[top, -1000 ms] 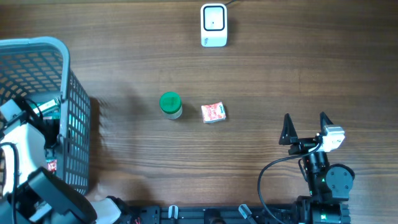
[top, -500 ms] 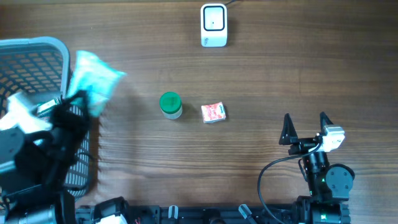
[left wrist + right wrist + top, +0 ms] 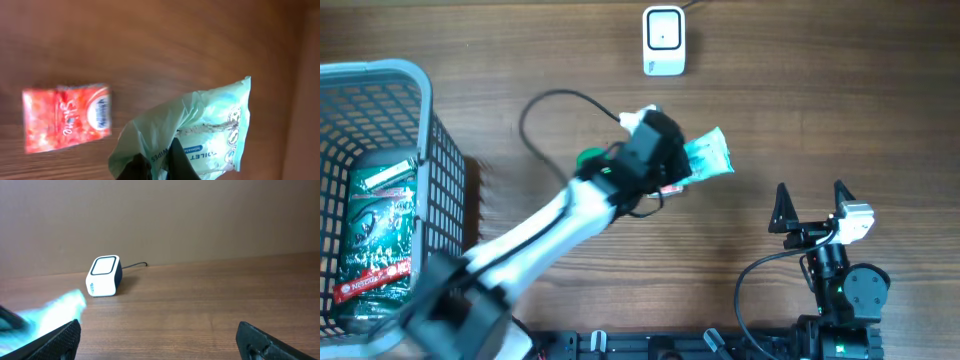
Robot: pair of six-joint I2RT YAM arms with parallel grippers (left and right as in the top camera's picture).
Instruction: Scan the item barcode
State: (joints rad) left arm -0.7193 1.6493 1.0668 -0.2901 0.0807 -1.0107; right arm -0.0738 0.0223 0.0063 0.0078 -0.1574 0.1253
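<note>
Left gripper (image 3: 157,161), bottom centre of frame: black jaws clamped on a mint-green wipes pack (image 3: 205,130). An orange-red packet (image 3: 66,118) lies at left on the wooden table (image 3: 150,45).

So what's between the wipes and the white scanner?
Nothing. In the overhead view, only bare table lies between the wipes and the scanner.

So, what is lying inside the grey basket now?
One dark green packet with a red label lies flat in the basket. Anything under the packet is covered and cannot be seen.
</note>
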